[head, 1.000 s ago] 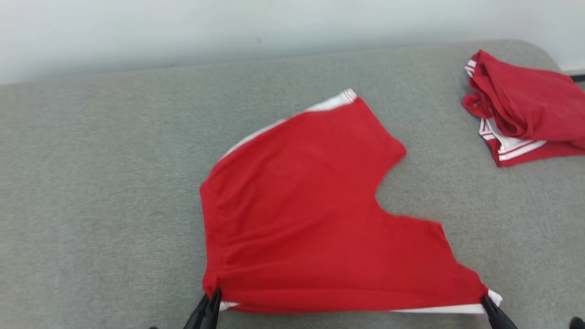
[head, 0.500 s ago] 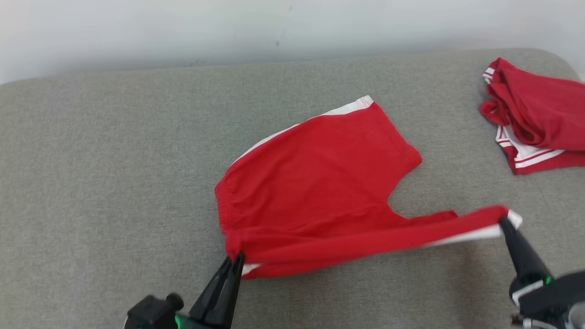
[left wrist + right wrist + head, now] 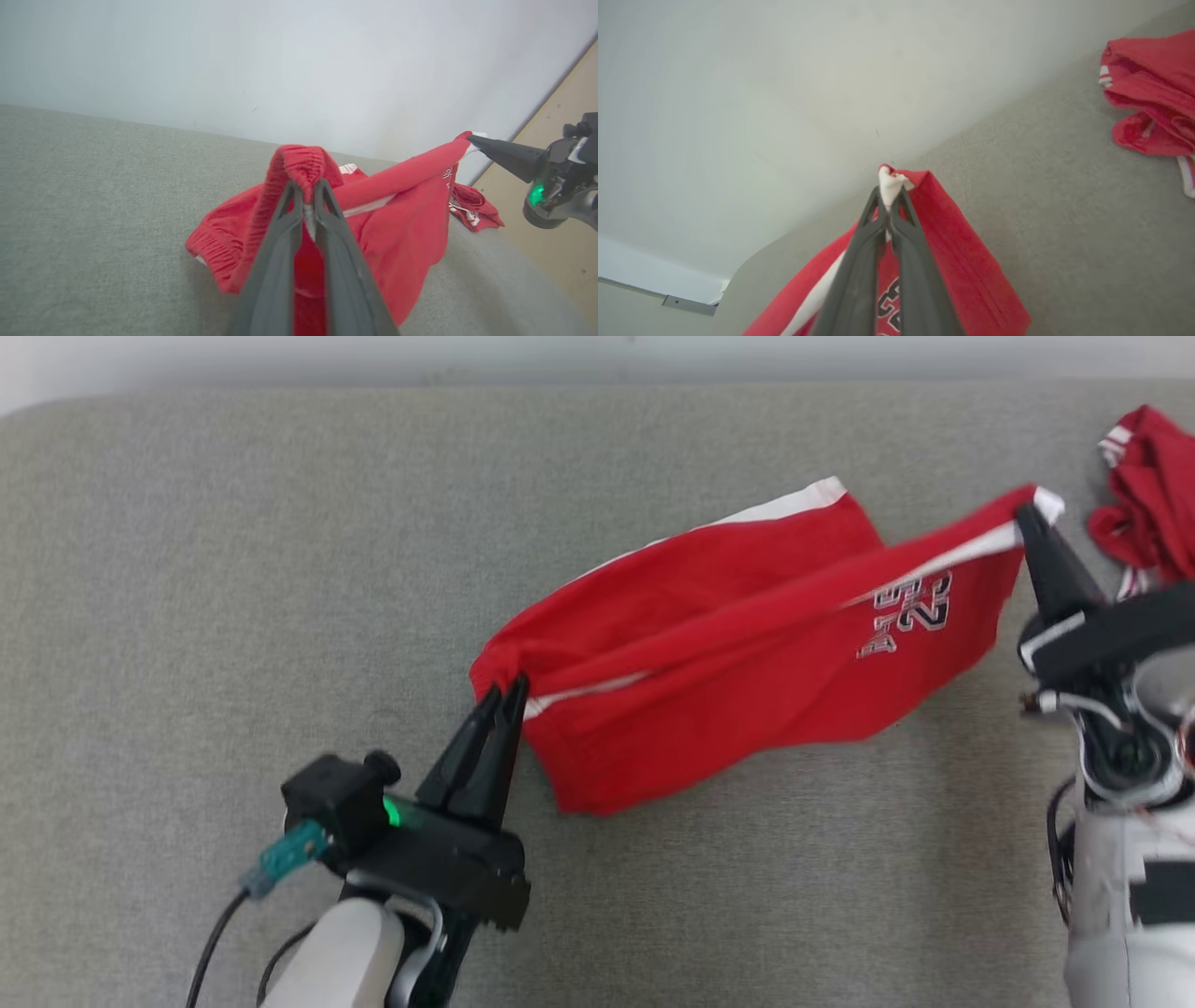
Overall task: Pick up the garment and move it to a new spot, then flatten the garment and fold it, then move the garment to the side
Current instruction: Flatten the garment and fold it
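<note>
The garment [image 3: 738, 653] is a pair of red shorts with white side stripes and a printed number. It hangs partly lifted over the grey padded surface [image 3: 187, 569], its near half raised above the far half. My left gripper [image 3: 509, 689] is shut on the elastic waistband corner [image 3: 303, 163]. My right gripper [image 3: 1027, 511] is shut on the white-trimmed leg hem [image 3: 891, 179], held higher and to the right. The fabric stretches taut between the two grippers. The far leg [image 3: 803, 499] still lies on the surface.
A second red garment [image 3: 1148, 485] with white stripes lies crumpled at the far right, close to my right gripper; it also shows as a heap [image 3: 1153, 88] in the right wrist view. A pale wall [image 3: 280, 56] borders the far edge. Bare grey surface spreads left and front.
Both grippers have lifted the near edge of the garment and carried it away from me over the far half, exposing the printed number. The head camera has tilted downward.
</note>
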`<state>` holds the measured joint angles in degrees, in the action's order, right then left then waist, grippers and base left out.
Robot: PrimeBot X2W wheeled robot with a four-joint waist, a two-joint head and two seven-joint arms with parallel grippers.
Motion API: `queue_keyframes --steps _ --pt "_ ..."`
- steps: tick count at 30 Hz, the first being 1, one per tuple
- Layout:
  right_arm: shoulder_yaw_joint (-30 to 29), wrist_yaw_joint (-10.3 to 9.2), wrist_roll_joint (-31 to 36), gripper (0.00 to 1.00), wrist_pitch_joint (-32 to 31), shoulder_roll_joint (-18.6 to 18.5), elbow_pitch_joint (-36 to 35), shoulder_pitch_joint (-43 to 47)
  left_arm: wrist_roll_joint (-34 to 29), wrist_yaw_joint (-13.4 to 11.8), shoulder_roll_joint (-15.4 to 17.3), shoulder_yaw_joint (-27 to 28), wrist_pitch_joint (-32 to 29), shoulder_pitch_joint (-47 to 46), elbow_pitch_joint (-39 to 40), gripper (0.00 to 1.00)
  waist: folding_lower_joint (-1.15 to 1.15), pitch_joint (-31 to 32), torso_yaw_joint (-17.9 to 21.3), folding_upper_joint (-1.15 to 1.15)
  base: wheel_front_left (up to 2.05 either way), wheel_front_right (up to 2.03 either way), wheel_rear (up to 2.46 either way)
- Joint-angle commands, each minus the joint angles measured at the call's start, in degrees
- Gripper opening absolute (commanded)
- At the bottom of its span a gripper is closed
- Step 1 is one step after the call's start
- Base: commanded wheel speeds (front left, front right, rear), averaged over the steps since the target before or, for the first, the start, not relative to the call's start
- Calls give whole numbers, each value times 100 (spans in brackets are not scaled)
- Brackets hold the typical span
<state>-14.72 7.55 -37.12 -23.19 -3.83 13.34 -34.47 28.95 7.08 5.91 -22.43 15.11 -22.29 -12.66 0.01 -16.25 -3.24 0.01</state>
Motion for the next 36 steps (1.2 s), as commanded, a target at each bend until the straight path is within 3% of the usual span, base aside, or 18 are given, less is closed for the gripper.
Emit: queue_keyframes --steps 1,5,14,15,16,17,20,27,36 --pt "-57 -16 119 0 82 -30 325 -310 79 15 -19 44 -1 -206 -162 0 -1 -293 -234 -1 0 0 0" --pt "-63 -16 470 0 381 -76 1313 -1085 96 32 -113 65 0 -684 -620 0 -1 -497 -393 -1 0 0 0" --pt "250 -16 915 0 1045 -160 2778 -2025 -18 25 -228 101 0 -1284 -1255 0 -1 -706 -541 -1 0 0 0" --pt "298 -16 943 35 1117 -188 2900 -2091 -45 26 -234 86 -1 -1332 -1324 39 -1 -707 -547 -1 0 0 0" --pt "347 -16 966 45 1196 -224 3014 -2141 -109 27 -238 88 0 -1378 -1349 73 -1 -701 -548 -1 0 0 0" --pt "392 -16 951 100 1248 -246 3114 -2176 -147 28 -245 96 0 -1386 -1377 100 -1 -688 -542 -1 0 0 0" --pt "568 -16 838 100 1373 -363 3303 -2188 -253 29 -262 147 0 -1309 -1369 100 -1 -614 -517 -1 0 0 0" --pt "1770 -16 832 100 1655 -909 3096 -1685 -755 7 -203 468 0 -733 -866 100 -1 -341 -422 -1 0 0 0" --pt "2488 -16 448 100 1822 -1500 3130 -1075 -1366 -257 -204 1609 -1 345 308 100 -1 -184 -463 -1 0 0 0"
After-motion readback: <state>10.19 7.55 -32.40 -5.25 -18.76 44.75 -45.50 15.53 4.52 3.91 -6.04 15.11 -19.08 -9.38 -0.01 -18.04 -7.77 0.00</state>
